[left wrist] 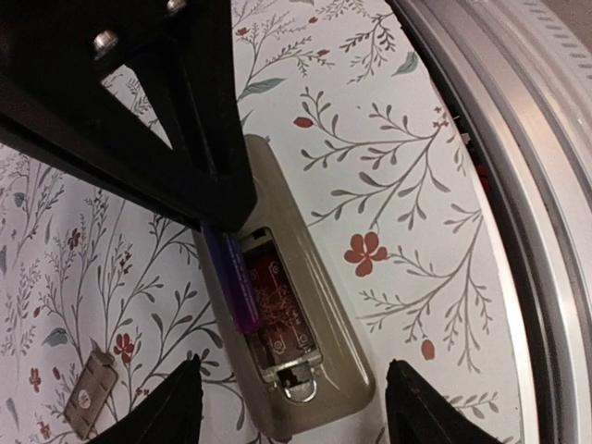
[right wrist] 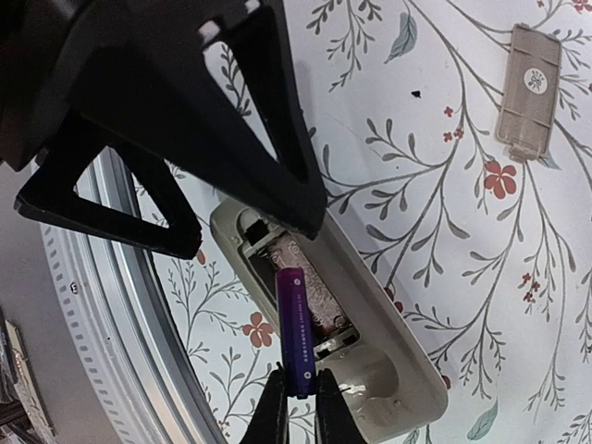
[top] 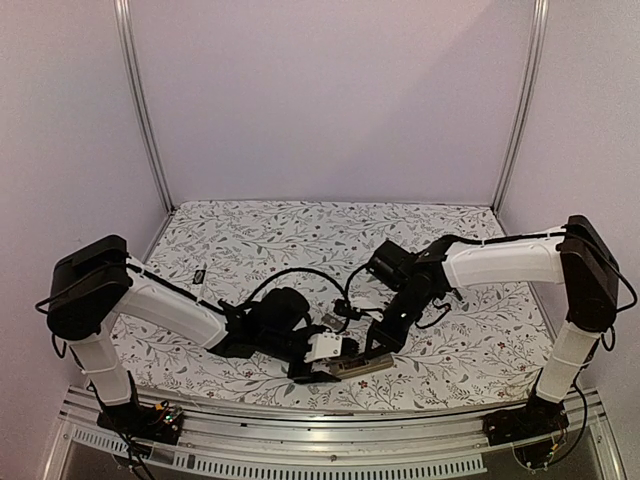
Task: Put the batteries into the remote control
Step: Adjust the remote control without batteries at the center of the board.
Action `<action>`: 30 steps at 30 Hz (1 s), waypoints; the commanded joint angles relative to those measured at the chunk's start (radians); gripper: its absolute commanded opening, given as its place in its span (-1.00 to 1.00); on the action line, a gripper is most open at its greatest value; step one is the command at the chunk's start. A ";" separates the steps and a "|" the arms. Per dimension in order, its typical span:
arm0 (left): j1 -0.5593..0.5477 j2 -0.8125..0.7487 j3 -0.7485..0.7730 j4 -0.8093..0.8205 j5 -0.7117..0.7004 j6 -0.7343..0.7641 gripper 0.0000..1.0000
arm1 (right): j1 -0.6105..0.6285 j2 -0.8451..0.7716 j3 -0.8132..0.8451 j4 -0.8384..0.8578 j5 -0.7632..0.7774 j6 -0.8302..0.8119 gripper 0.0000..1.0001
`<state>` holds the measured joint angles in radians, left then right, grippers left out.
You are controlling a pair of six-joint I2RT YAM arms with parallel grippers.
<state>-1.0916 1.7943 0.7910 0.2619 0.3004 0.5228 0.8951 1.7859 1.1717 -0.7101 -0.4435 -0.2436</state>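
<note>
No text is legible: print on the battery (right wrist: 294, 328) and the sticker (right wrist: 534, 80) blurs.

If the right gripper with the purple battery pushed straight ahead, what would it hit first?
Probably the remote, at its open battery bay, which the battery hangs over; the left gripper sits beyond, though depth is unclear.

Shows white casings (top: 170, 308) between bulky black joints (top: 88, 280) on both arms; trails thin black cables (top: 300, 272) near the wrists; ends in flat black triangular fingers (right wrist: 268, 139) with silver screws (left wrist: 104, 41) at their mounts.
</note>
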 commanded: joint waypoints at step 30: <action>0.014 0.056 0.060 -0.079 -0.152 -0.006 0.21 | -0.018 -0.120 -0.097 0.087 -0.011 0.171 -1.00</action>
<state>-1.0855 1.8408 0.8539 0.1890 0.2031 0.5198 0.8822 1.6936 1.0908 -0.6628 -0.4431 -0.1055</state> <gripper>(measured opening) 0.605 0.062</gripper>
